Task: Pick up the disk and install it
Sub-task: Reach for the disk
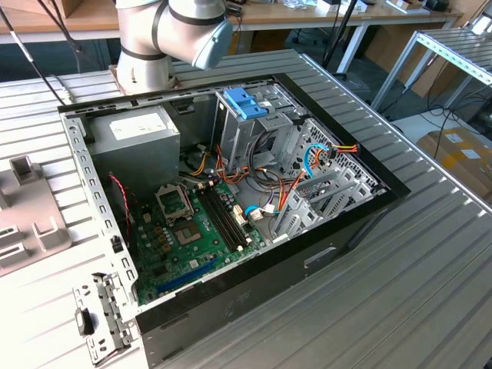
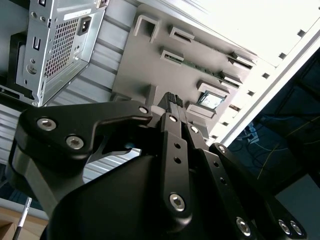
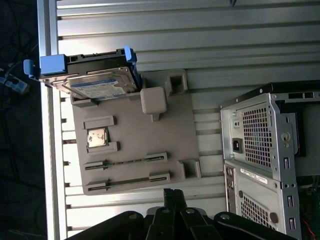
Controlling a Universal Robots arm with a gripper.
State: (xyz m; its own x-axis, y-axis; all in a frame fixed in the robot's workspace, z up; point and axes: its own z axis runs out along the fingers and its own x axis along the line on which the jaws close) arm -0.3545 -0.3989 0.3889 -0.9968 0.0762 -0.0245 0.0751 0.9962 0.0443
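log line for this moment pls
hand: shut, empty | disk: resting on grey fixture plate, untouched | hand-disk: apart | install: not yet done

The disk (image 3: 92,80) lies on the grey fixture plate's (image 3: 135,135) edge, apart from the gripper (image 3: 172,191).

Exterior view: a high, oblique look from moderate range into the open computer case (image 1: 231,215) on the slatted table (image 1: 430,292); the grey fixture plate (image 1: 31,231) lies at the exterior view's left edge. First wrist view: faces down past the gripper (image 3: 172,192) onto that plate from farther off. Second wrist view: sits close behind the gripper linkage. Both wrist views share the plate and the case's rear panel.
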